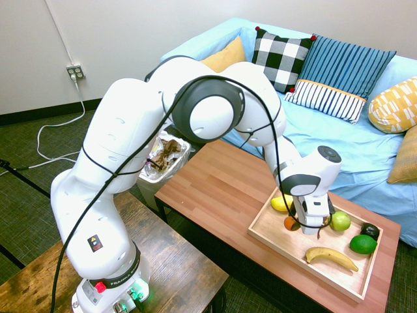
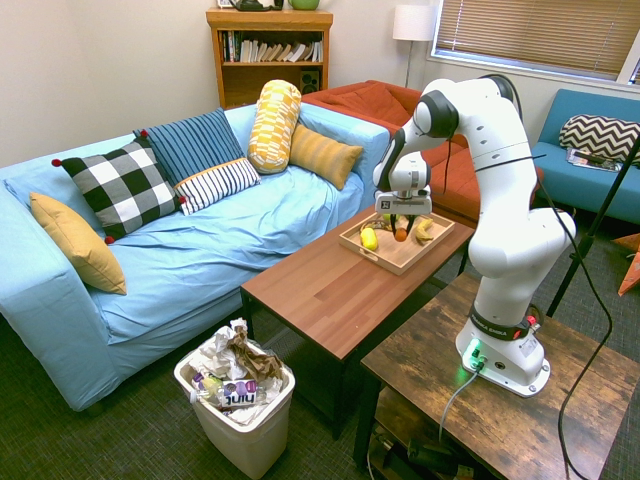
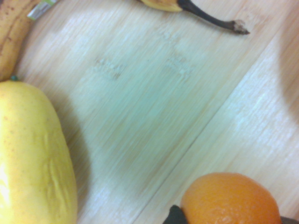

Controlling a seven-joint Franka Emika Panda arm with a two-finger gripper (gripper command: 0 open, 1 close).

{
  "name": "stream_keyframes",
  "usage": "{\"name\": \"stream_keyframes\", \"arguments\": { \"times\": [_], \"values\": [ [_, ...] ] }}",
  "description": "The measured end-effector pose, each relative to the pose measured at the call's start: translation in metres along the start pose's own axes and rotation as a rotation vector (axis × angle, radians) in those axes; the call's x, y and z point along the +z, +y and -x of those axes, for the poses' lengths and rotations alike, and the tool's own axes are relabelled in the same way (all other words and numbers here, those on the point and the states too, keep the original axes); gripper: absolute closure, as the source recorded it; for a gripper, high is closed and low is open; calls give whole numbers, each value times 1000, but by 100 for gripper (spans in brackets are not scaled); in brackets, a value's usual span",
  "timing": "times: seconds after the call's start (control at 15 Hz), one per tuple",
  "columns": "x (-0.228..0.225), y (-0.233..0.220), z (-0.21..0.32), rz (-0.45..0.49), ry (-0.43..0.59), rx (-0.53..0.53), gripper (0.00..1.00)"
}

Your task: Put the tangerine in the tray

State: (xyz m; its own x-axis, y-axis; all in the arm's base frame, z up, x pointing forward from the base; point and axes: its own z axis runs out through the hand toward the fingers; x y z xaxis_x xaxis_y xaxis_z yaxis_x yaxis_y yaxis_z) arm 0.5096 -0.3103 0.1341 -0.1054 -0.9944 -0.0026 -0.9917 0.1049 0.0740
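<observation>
My gripper (image 1: 301,223) points straight down over the tray (image 1: 281,242), its jaws clenched on the tangerine (image 1: 290,223) — the small orange fruit sits between them, low over the tray's pale wood floor, though I cannot tell whether it touches. The tray lies at the far end of the brown coffee table (image 1: 221,189), away from the white waste bin (image 1: 156,171). Inside the tray, the yellow oval fruit (image 1: 281,203) lies just beside the tangerine, the green apple (image 1: 339,221) on my other side, the lime (image 1: 363,244) and a banana (image 1: 331,257) farther along. From my wrist, the tangerine (image 3: 231,200) shows close over bare wood — the yellow fruit (image 3: 32,154) near it.
</observation>
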Motion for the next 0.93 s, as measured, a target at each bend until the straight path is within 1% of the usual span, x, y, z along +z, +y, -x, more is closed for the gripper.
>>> {"name": "stream_keyframes", "arguments": {
  "times": [0.13, 0.2, 0.93],
  "values": [
    [18, -6, -1, 14, -1, 2, 100],
    [24, -9, -1, 18, -1, 0, 0],
    [24, -12, -6, 15, -7, -16, 0]
  ]
}}
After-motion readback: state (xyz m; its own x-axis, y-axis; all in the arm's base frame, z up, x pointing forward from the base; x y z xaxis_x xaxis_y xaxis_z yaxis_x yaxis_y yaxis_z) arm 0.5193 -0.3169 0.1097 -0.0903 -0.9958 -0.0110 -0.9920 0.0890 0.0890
